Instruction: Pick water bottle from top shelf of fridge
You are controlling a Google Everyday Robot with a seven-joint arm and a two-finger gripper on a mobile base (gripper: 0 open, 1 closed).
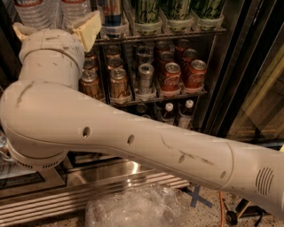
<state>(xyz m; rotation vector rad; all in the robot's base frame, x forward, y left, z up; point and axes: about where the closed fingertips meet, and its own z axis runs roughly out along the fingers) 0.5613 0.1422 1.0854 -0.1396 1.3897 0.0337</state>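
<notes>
- Nearest to me, the robot's cream arm [146, 146] sweeps in from 4 o'clock, crosses the whole view and bends at a fat elbow at 9 o'clock. From there it turns straight up towards 11 o'clock.
- Below the arm at 6 o'clock, a crumpled heap of clear plastic wrap [133, 206] lies on the speckled floor. A blue tape cross [198, 197] and an orange cable [220, 208] are off at 5 o'clock.
- Just behind the wrap runs the stainless louvred base [111, 179] of the fridge [230, 66], whose black frame stands at 3 o'clock.
- The hand [55, 26] is up at 11 o'clock, level with the top shelf [159, 35]. Its two pale fingers [86, 29] are spread wide apart, one on each side of the wrist, gripping nothing I can make out.
- Right behind the hand, on the left end of that shelf, stands a clear ribbed water bottle [32, 11], with a second bottle [73, 9] like it just to its 3 o'clock side. Whether either finger touches them I cannot tell.
- Further along the same shelf, towards 1 o'clock, stand green-patterned cans [177, 9].
- On the rack below are soda cans: red ones [171, 75] at the right, a silver one [145, 73] in the middle and bronze ones [117, 82] beside the wrist.
- Lower again, small white-capped bottles [167, 111] peep over the arm.
</notes>
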